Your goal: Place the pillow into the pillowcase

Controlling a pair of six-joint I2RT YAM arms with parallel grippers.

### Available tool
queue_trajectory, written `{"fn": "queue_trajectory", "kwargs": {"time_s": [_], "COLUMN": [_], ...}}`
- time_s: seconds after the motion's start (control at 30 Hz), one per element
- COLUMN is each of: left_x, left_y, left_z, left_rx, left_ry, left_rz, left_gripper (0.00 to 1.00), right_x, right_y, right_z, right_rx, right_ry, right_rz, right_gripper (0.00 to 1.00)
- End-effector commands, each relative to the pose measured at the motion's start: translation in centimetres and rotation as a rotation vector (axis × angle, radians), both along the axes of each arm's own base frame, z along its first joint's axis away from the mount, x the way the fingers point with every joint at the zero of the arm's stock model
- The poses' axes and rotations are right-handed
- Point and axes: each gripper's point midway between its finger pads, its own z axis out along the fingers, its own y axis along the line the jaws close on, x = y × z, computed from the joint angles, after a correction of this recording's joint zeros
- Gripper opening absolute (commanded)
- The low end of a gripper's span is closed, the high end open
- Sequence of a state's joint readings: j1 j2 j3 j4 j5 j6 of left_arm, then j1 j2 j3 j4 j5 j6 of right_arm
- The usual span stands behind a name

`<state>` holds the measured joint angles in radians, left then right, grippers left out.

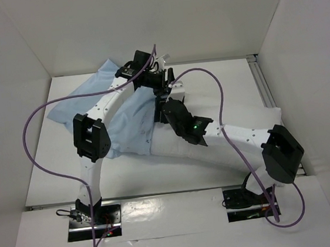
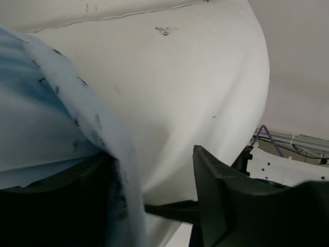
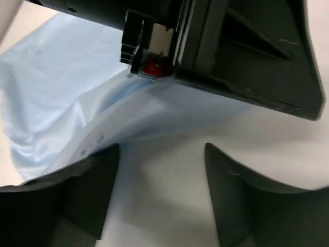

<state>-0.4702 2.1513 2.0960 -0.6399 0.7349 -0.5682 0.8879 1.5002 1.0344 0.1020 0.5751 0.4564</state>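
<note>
Because both task things are soft cloth, we judge that neither will keep its shape when moved. The pillow looks plump, light and bulky, and it should squash and spring back. The pillowcase is thin, limp and wrinkly, and apt to slip off a smooth finger. Seen from above, the pillow lies across the middle of the bench with its free end toward three o'clock. The pillowcase spreads from its other end toward nine and ten o'clock, and its mouth appears to overlap that end. The left claw stands partly open. The blue edge of the pillowcase lies draped against one finger, but nothing is pinched between the jaws. The right claw is likewise parted about three-quarters of the way, hovering just over the white pillow beside the blue edge and holding nothing. We would take the pillowcase by the doubled hem at its mouth, one layer only, where the cloth is thickest. We would grip the pillow at a corner or a bunched fold, since a broad flat face offers the fingers little to bite.
</note>
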Motion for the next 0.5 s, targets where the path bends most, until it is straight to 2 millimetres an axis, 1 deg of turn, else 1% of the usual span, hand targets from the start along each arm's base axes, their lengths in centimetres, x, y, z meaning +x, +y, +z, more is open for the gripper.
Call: {"fn": "queue_trajectory", "kwargs": {"time_s": [0.0, 0.03, 0.07, 0.1, 0.13, 0.17, 0.2, 0.23, 0.27, 0.3, 0.33, 0.37, 0.43, 0.47], "left_x": [0.7, 0.6, 0.9, 1.3, 1.5, 1.4, 1.9, 2.1, 2.1, 1.9, 2.0, 2.0, 2.2, 1.6], "left_y": [1.3, 1.4, 2.1, 2.8, 3.2, 3.3, 4.0, 4.7, 4.9, 5.7, 6.3, 6.8, 8.6, 10.2], "left_z": [3.7, 4.3, 4.9, 4.8, 5.7, 6.8, 6.9, 7.6, 8.1, 9.7, 10.0, 10.9, 11.9, 14.0], "left_rx": [-0.013, -0.016, -0.02, -0.016, -0.024, -0.03, -0.02, -0.01, -0.009, -0.012, 0.015, 0.029, 0.083, 0.113], "left_ry": [-0.098, -0.118, -0.13, -0.122, -0.142, -0.171, -0.175, -0.199, -0.211, -0.252, -0.264, -0.3, -0.343, -0.412], "left_rz": [-0.001, -0.006, 0.009, 0.024, 0.034, 0.029, 0.052, 0.072, 0.08, 0.093, 0.128, 0.151, 0.229, 0.295], "left_gripper": [0.71, 0.75, 0.76, 0.78, 0.78, 0.78, 0.78, 0.78, 0.78, 0.79, 0.79, 0.81, 0.81, 0.81], "right_x": [-0.5, -1.0, -1.3, -1.7, -2.4, -2.7, -3.0, -3.5, -3.7, -4.0, -4.3, -4.6, -5.0, -5.2], "right_y": [-2.4, -2.8, -3.2, -3.9, -4.8, -5.3, -5.7, -6.3, -6.6, -6.8, -6.7, -7.0, -7.1, -7.5], "right_z": [5.6, 5.6, 6.1, 5.7, 5.6, 5.8, 5.3, 5.3, 4.8, 4.7, 4.2, 3.9, 3.7, 3.6], "right_rx": [0.08, 0.084, 0.098, 0.088, 0.081, 0.073, 0.064, 0.048, 0.02, 0.012, -0.017, -0.061, -0.085, -0.118], "right_ry": [-0.099, -0.092, -0.09, -0.077, -0.06, -0.058, -0.044, -0.032, -0.021, -0.011, 0.003, 0.02, 0.045, 0.058], "right_rz": [-0.08, -0.083, -0.086, -0.097, -0.101, -0.111, -0.113, -0.113, -0.111, -0.102, -0.082, -0.064, -0.05, -0.045], "right_gripper": [0.77, 0.81, 0.85, 0.87, 0.87, 0.88, 0.9, 0.9, 0.91, 0.94, 0.95, 0.97, 1.0, 1.0]}}
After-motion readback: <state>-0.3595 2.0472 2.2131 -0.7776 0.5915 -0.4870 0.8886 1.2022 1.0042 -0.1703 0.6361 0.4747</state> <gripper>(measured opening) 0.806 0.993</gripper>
